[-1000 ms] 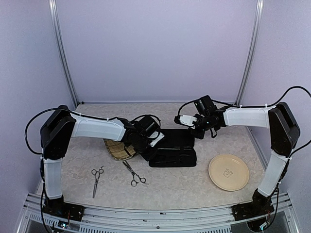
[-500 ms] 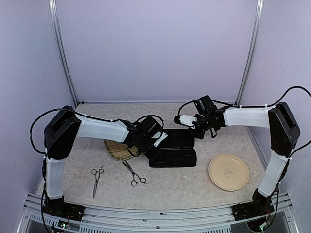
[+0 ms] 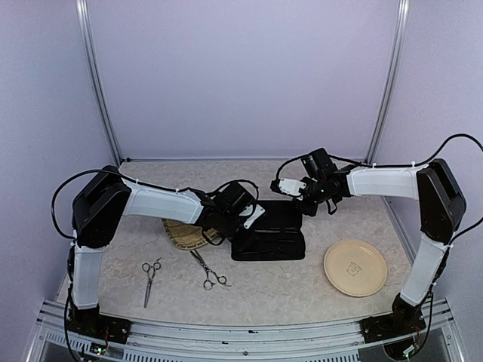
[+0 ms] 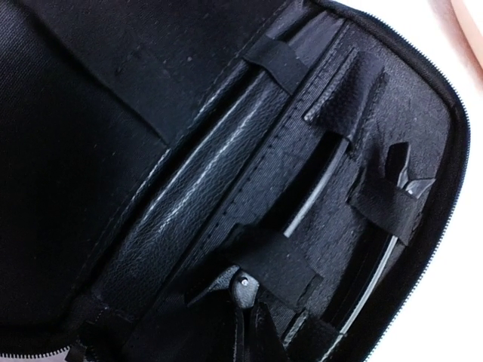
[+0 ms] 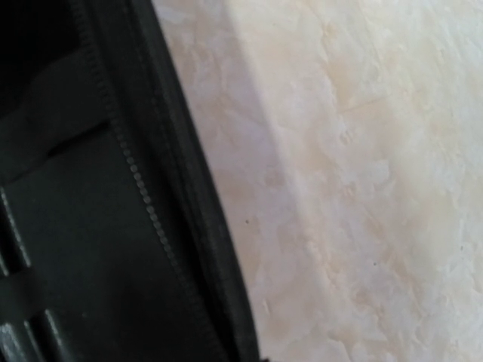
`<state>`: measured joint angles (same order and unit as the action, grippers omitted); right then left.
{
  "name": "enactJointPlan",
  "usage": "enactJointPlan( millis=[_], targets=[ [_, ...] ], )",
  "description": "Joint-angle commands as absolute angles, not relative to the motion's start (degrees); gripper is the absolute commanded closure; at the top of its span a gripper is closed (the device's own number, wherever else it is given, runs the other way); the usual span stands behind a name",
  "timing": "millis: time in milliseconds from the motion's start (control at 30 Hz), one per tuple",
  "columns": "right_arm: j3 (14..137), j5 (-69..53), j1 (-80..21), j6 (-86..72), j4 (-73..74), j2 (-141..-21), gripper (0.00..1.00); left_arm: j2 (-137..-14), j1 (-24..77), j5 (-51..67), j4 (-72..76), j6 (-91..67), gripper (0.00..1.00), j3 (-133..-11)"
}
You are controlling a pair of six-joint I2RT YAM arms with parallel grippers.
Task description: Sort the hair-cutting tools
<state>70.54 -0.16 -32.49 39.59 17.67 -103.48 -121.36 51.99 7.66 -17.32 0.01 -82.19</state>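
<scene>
Two tools look unsorted: the left scissors (image 3: pixel 151 276) and right scissors (image 3: pixel 210 271) lie loose on the bench (image 3: pixel 287 294), lower left. What look like clips (image 4: pixel 317 188) sit in the open case (image 3: pixel 275 226) under my left fingers (image 3: pixel 243 226). I cannot tell how wide those or my right fingers (image 3: pixel 285 188) are.

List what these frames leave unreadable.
- Left gripper: in the top view its own wrist covers the fingers; the left wrist view shows none clearly.
- Right gripper: fingers out of the right wrist view, too small from above.
- Woven tray: the left arm covers part of it.
- Zip case contents: black on black from above.
</scene>
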Motion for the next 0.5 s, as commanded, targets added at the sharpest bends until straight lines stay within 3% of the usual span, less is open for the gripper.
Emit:
enactJointPlan(
  millis=[0,200,467],
  targets=[
    [69.3,-2.6,-34.4,39.5,20.1,-105.6,0.97,-123.2,53.4,11.2,-15.6,0.2,1.00,-84.0],
    [69.5,-2.5,-34.5,39.5,20.3,-105.7,0.97,-124.2,53.8,11.9,-16.8,-0.2,0.96,-84.8],
    [69.2,-2.5,-34.5,39.5,20.1,-105.6,0.97,-119.6,53.9,9.1,-17.6,0.8,0.72,-81.3]
  ],
)
